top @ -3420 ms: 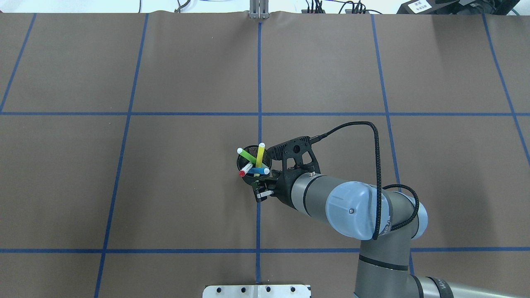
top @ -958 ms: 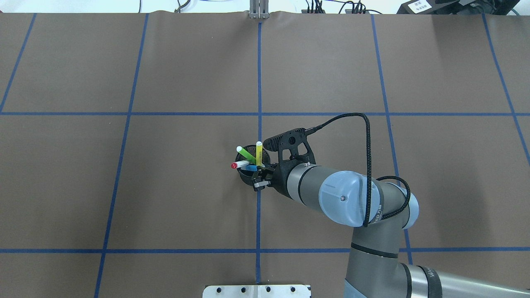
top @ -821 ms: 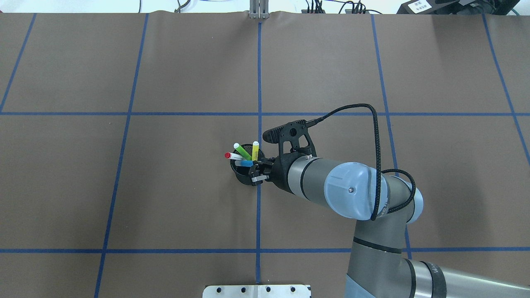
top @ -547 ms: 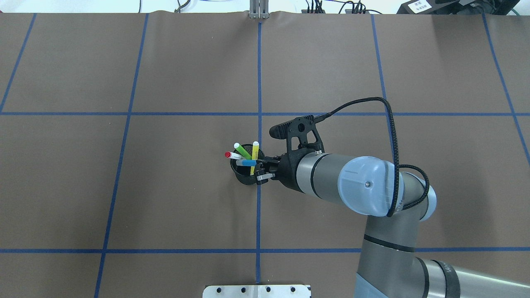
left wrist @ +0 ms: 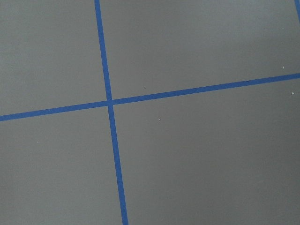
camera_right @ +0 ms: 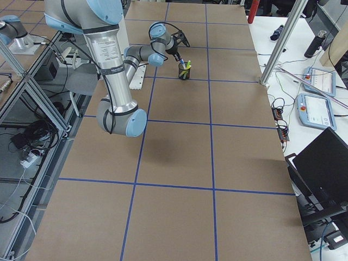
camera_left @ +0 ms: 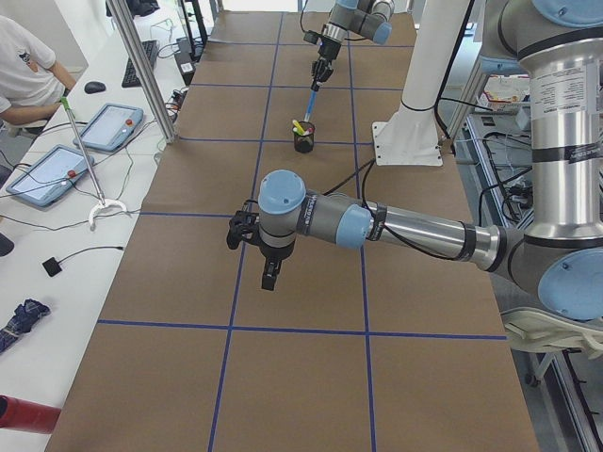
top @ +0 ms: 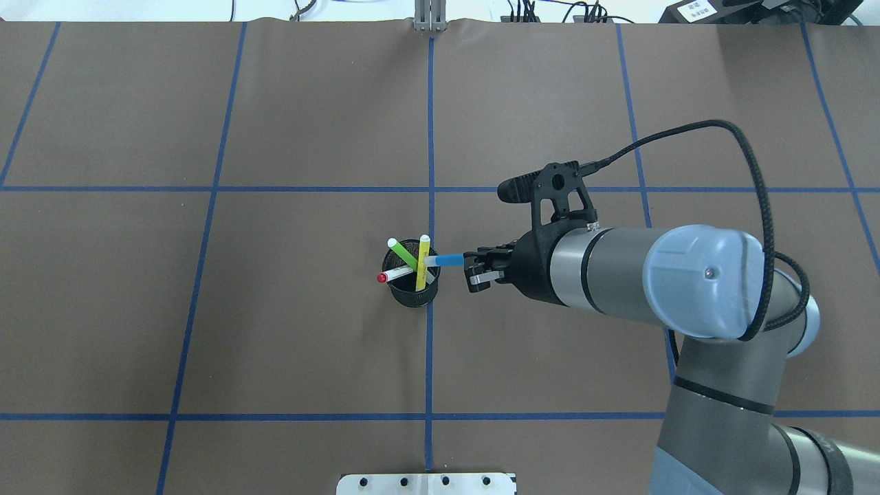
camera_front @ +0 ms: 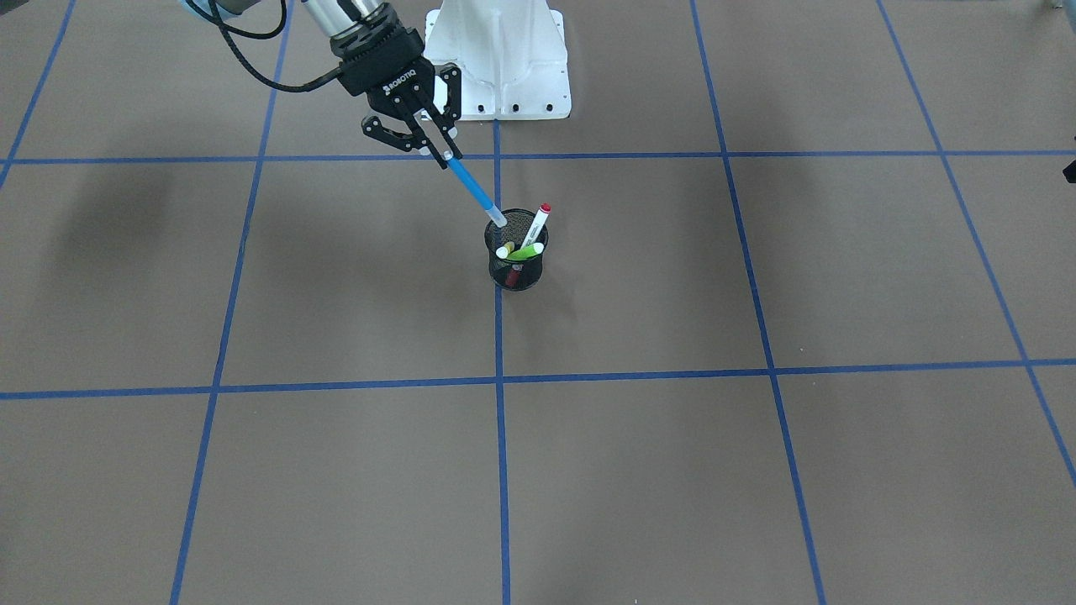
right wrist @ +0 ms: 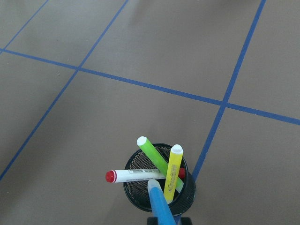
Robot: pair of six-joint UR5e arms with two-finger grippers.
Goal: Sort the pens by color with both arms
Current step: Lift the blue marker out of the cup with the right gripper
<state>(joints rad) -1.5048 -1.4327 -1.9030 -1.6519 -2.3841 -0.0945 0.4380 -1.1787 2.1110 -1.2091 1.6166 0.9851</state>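
Note:
A black wire-mesh cup (top: pixel 412 294) stands near the table's middle. It holds the green pen (top: pixel 404 253), the yellow pen (top: pixel 423 265) and the white pen with red cap (top: pixel 393 275). My right gripper (top: pixel 471 265) is shut on the blue pen (top: pixel 447 260) and holds it slanted to the right of the cup. The pen's pale end hangs at the cup's rim (camera_front: pixel 498 220). The right wrist view shows the blue pen (right wrist: pixel 159 206) over the cup (right wrist: pixel 140 192). My left gripper (camera_left: pixel 268 275) shows only in the exterior left view, above bare table; I cannot tell whether it is open or shut.
Blue tape lines (top: pixel 430 137) divide the brown table cover into squares. The white pedestal base (camera_front: pixel 498 59) stands behind the cup on the robot's side. Tablets (camera_left: pixel 104 127) and a seated person (camera_left: pixel 24 75) are at the table's far long edge.
My right gripper has closed on the blue pen and pulled it up and to the right, out of the cup. The cup ended a little left of where it stood.

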